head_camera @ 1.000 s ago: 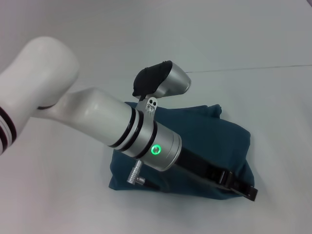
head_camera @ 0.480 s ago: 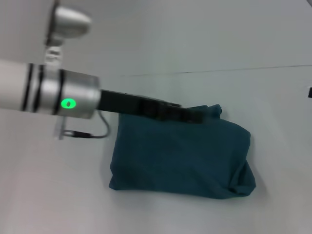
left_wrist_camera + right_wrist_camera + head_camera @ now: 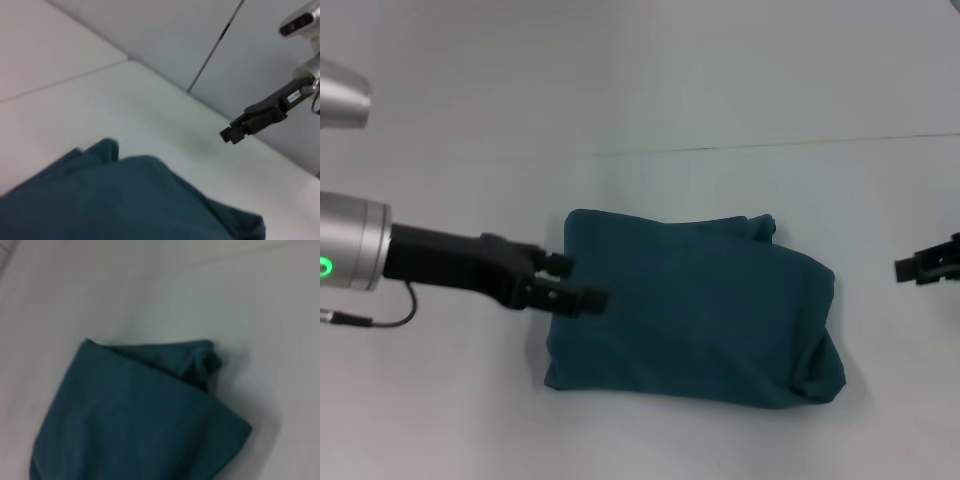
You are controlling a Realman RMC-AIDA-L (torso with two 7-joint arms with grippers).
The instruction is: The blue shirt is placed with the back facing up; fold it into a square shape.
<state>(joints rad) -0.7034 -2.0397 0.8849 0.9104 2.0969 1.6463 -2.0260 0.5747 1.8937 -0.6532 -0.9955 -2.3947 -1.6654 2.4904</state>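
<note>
One blue shirt [image 3: 695, 305] lies folded into a rough rectangle on the white table [image 3: 740, 80]; the left gripper [image 3: 582, 290] reaches over its left edge, the right gripper [image 3: 912, 268] sits well apart; the left claw is open; whether the right one is apart or together, I cannot tell.

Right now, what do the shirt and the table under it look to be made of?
Shirt: soft matte knit, likely cotton; it slumps in rounded folds, bunched at one corner. Table: smooth, hard, pale surface, perhaps laminate, with faint sheen and a thin seam line.
</note>
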